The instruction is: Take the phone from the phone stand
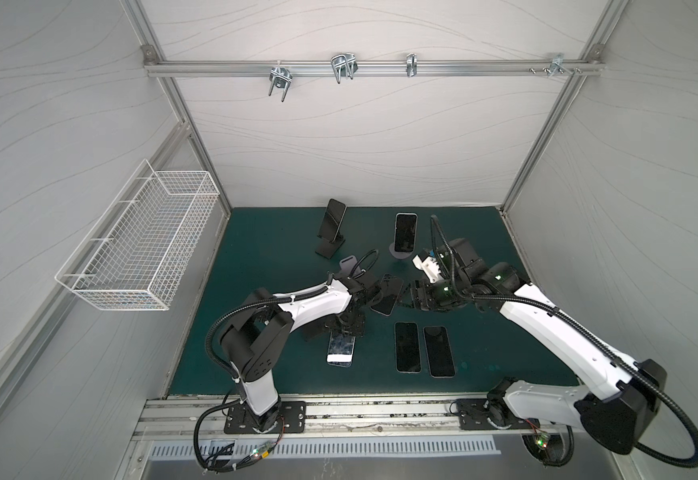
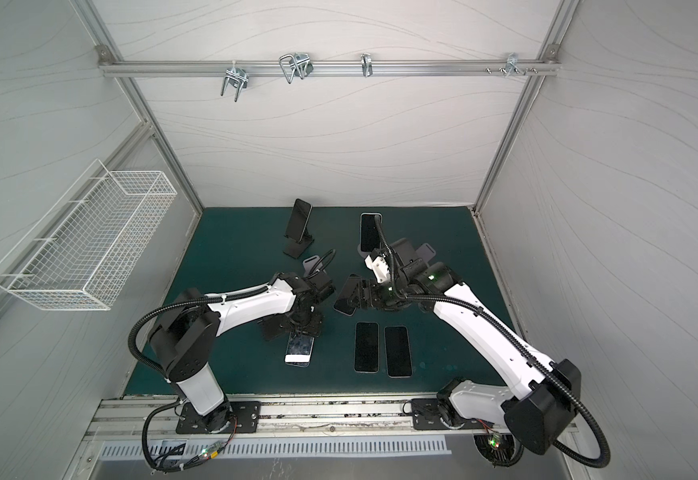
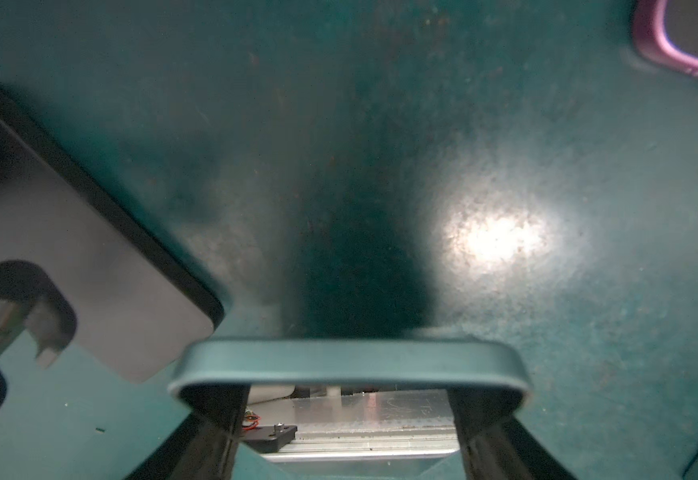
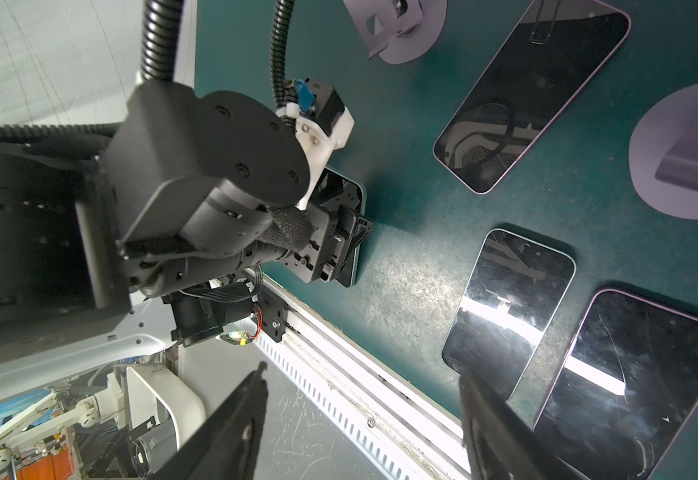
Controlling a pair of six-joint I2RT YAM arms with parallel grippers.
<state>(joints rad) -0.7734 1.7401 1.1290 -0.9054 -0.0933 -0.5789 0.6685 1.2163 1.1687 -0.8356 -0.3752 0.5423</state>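
In a top view the teal-edged phone (image 1: 341,350) sits just below centre, tilted. The black phone stand (image 1: 313,329) is just to its left. I judge the phone is off the cradle, though I cannot tell whether its lower end touches the desk (image 1: 264,249). My left end effector (image 3: 349,397) is clamped tight on it, one finger on each long side near the top end. My right end effector (image 4: 362,370) is spread open with nothing between its fingers, hovering over the desk.

I read the step as carrying the phone clear and laying it down. To do that well I would grip firmly and draw the phone toward the lower edge of the frame, away from the stand's lip. Then I would lower it flat onto bare mat left of the nearest dark phone (image 1: 407,347). I would release only once its back rests fully. The smooth sides look slippery, so I would move slowly and avoid twisting.
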